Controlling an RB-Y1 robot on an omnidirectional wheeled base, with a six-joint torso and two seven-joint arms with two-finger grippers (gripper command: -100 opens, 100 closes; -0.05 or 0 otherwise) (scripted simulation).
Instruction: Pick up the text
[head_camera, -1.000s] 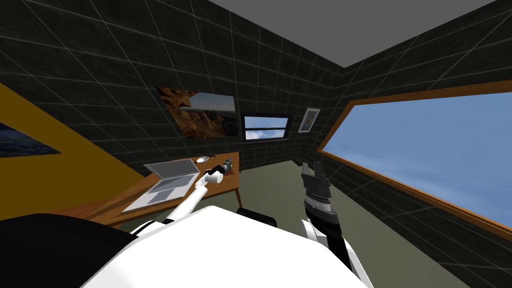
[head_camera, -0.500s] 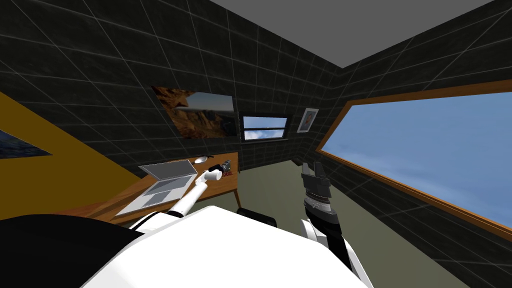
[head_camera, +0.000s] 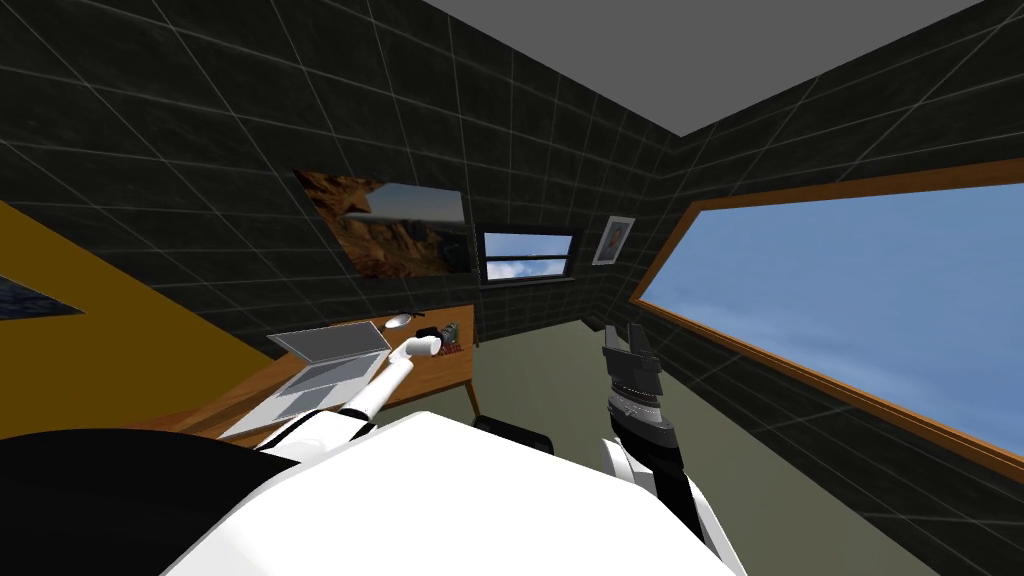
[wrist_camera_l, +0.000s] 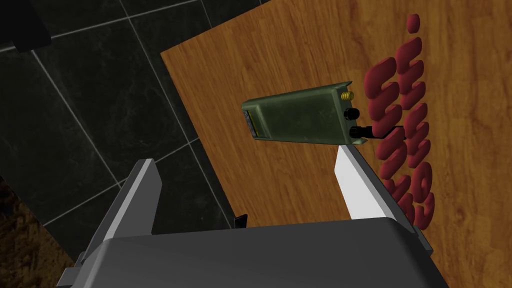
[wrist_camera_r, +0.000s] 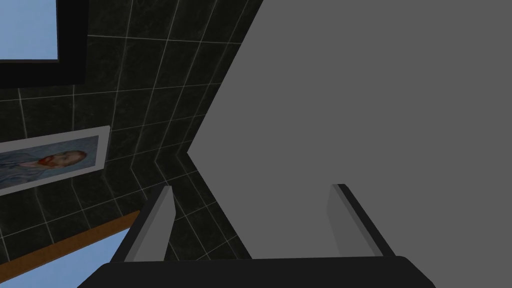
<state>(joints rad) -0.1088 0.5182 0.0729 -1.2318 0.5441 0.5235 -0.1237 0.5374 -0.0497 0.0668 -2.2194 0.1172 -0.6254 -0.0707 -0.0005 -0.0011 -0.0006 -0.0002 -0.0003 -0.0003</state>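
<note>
**Over the tabletop (wrist_camera_l: 280, 50) corner: left pincer (wrist_camera_l: 245, 157) released beside the red text (wrist_camera_l: 402, 130)**

Well to the left of the left pincer, an open grey laptop (head_camera: 325, 365) sits on the wooden tabletop. The pincer hangs above the tabletop's end, fingers spread with nothing between them. One finger is over the dark tiles (wrist_camera_l: 100, 100) past the edge, the other over the wood. Just beyond the fingertips an olive-green handheld radio (wrist_camera_l: 300, 116) lies flat, its knobbed end toward the text. The text, raised dark red letters lying on the wood, runs along the outer side of the finger over the wood, outside the gap and partly hidden behind it. Far to the right, the right pincer (head_camera: 625, 335) is held up away from the tabletop, released and empty.
</note>
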